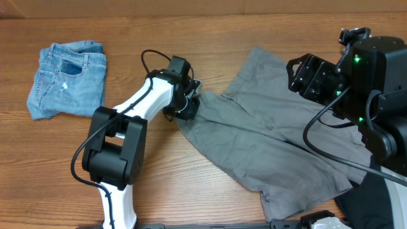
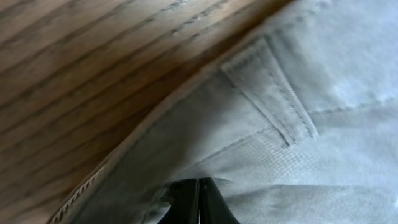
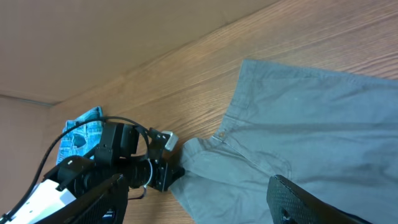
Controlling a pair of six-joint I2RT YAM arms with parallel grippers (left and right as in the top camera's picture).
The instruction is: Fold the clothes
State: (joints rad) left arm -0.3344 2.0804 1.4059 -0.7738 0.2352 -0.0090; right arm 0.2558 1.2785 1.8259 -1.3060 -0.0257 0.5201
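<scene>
Our left pincer [image 1: 189, 105] is clenched, its two fingers pressed together on the waistband edge of the grey-khaki shorts [image 1: 267, 146], at the corner of the garment nearest that arm. In the left wrist view the dark fingertips [image 2: 186, 202] meet with a small fold of the cloth gathered just ahead of them, and a belt loop [image 2: 273, 93] lies a little beyond, to the right. Bare wooden table [image 1: 191, 191] shows just past the hem on the other side of this pincer.

The shorts lie spread flat on the table, stretching away from the left pincer toward the right arm, with the waistband button [image 1: 227, 95] near the gripped corner.

Our right pincer [image 1: 300, 73] is released and holds nothing; we see its fingers [image 3: 311, 202] standing wide apart, raised above the far side of the shorts.

Light-blue denim shorts [image 1: 67, 79] lie folded well apart from the left pincer, on the side away from the grey pair.
</scene>
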